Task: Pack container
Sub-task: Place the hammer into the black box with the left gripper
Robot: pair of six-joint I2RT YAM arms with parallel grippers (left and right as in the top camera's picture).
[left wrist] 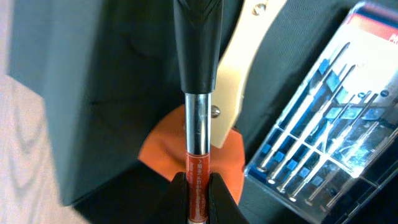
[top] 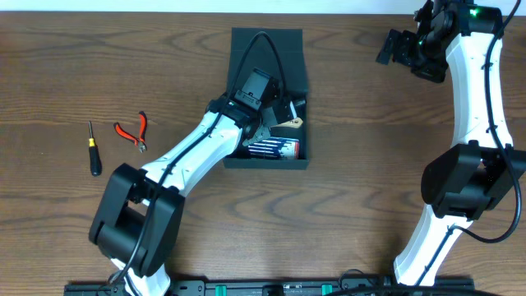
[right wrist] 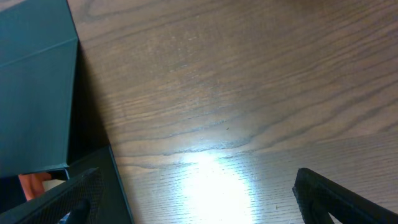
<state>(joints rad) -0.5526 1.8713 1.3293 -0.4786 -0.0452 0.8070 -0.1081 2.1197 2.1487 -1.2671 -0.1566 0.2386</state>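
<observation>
The dark teal container [top: 300, 78] stands open at the table's middle, its flap lid [top: 267, 39] folded back. My left gripper [top: 265, 122] reaches into it. In the left wrist view it [left wrist: 198, 186] is shut on a slim tool [left wrist: 199, 118] with a red lettered section, a silver shaft and a black end, held over an orange and cream item [left wrist: 239, 68] on the container floor. A clear blue case of bits [top: 275, 149] lies in the container's near end and also shows in the left wrist view [left wrist: 323, 124]. My right gripper [top: 401, 48] is open and empty, over bare table [right wrist: 205, 199] to the right of the container [right wrist: 34, 93].
Red-handled pliers [top: 131, 131] and a small black screwdriver [top: 94, 150] lie on the wooden table at the left. The right arm's white links [top: 472, 99] run down the right side.
</observation>
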